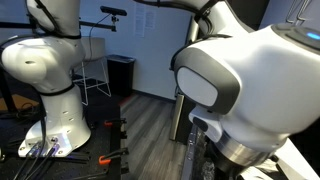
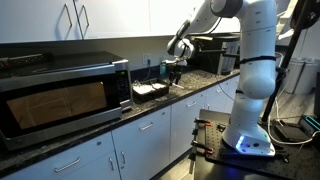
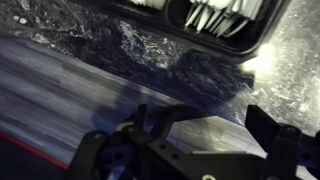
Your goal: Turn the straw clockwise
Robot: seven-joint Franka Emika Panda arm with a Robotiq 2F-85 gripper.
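My gripper (image 2: 175,64) hangs over the dark stone counter (image 2: 185,92), just right of a black tray (image 2: 150,92). In the wrist view its two dark fingers (image 3: 200,128) stand wide apart with nothing between them, above the counter's edge. At the top of that view a black container (image 3: 225,30) holds several white stick-like pieces (image 3: 212,14). I cannot tell which of them is a straw. The gripper is apart from the container. In an exterior view the arm's grey and white body (image 1: 250,80) fills the right half and hides most of the gripper and counter.
A steel microwave (image 2: 60,95) stands on the counter left of the tray. Dark appliances (image 2: 205,55) sit at the back right. White cabinets (image 2: 140,140) run below the counter. The white robot arm's base stands on a black table with cables.
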